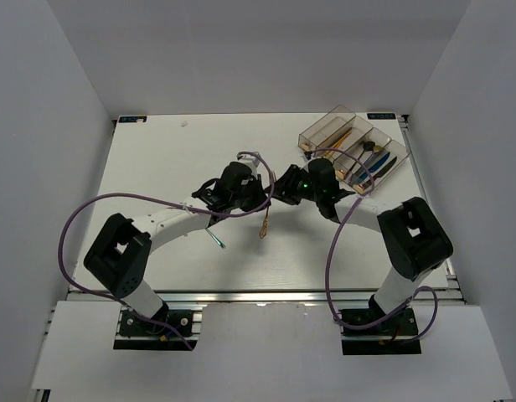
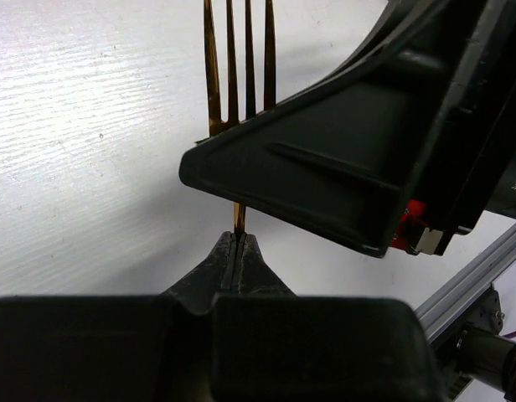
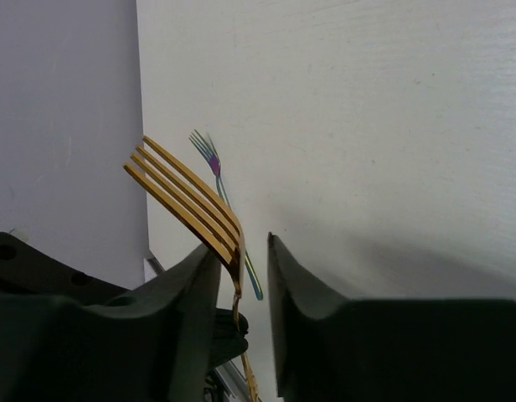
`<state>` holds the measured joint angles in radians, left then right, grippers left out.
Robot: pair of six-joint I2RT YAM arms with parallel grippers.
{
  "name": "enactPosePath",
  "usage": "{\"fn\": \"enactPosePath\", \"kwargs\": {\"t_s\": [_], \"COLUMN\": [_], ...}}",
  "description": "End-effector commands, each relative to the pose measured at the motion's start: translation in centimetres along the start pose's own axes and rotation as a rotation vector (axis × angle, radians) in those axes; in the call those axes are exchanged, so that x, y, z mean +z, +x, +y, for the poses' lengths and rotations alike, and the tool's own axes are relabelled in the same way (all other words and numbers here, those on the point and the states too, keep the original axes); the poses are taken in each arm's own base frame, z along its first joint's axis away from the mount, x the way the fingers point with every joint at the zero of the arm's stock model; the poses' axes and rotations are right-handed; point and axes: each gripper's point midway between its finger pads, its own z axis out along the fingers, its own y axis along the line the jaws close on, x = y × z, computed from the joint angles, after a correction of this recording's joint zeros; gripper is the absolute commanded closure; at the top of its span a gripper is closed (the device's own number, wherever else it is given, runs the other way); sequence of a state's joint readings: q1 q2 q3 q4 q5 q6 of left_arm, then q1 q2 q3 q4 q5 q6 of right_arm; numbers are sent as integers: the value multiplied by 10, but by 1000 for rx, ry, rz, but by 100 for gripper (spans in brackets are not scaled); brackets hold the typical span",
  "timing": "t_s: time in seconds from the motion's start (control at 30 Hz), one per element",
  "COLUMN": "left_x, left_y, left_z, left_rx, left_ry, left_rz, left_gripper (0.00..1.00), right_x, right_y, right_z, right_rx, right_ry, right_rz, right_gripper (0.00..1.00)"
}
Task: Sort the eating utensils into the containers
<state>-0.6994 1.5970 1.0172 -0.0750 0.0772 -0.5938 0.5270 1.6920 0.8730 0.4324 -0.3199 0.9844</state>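
left pincer [image 2: 237, 244] clamped on gold fork [image 2: 212, 84] handle above white surface [image 2: 90, 126], right pincer [image 3: 241, 249] narrowly parted, jaws straddling the fork's neck

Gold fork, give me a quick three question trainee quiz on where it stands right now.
1. True or false: the left end effector is shut on the gold fork, gripping its handle.
2. The right end effector is: A tucked back by its base; B astride the gold fork's neck, jaws apart; C pointing straight upward.
3. Fill in: the silver-teal fork lies on the ____.
Key: 1 true; 2 B; 3 table.
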Motion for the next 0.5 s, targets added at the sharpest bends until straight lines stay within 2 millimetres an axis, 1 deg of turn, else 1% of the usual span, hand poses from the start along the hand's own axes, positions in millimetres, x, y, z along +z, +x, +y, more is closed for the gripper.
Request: {"fn": "enactPosePath", "kwargs": {"t_s": [0.0,0.03,0.07,0.1,0.13,0.17,0.2,0.23,0.27,0.3,0.33,0.37,0.4,0.43,0.47], "left_x": [-4,-4,-4,-3,-3,-5,-8,-11,-17,-28,-36,-48,-66,-77,-91], "left_y": [-17,-20,-20,-22,-25,-30,-37,-41,-45,-56,-62,-63,-77,-80,-78], "left_z": [-16,-16,-14,-9,-8,-9,-5,-2,1,6,12,22,36,42,51], "left_rx": [29,34,38,48,55,60,70,70,71,71,67,50,48,48,55], "left_ry": [37,31,16,-11,-25,-36,-73,-100,-134,-185,-229,-301,-400,-447,-505], "left_rz": [-37,-41,-35,-42,-43,-43,-65,-74,-71,-116,-134,-129,-190,-202,-189], "left_gripper": [100,100,100,100,100,85,74,56,30,23,18,11,2,2,2], "right_x": [4,4,4,4,4,5,5,4,4,4,3,2,1,0,-1], "right_y": [-12,-13,-12,-12,-14,-18,-22,-34,-45,-56,-79,-97,-113,-151,-166], "right_z": [30,33,34,34,37,36,35,36,34,32,28,25,22,18,11], "right_rx": [-26,-26,-23,-21,-18,-15,-14,-11,-11,-9,-11,-14,-16,-29,-25], "right_ry": [-96,-112,-120,-122,-130,-124,-116,-109,-96,-82,-60,-38,-20,-3,27], "right_rz": [-24,-28,-25,-27,-31,-44,-56,-82,-114,-137,-179,-221,-251,-315,-331], "right_gripper": [69,74,82,100,100,100,100,100,100,100,100,100,100,100,100]}}
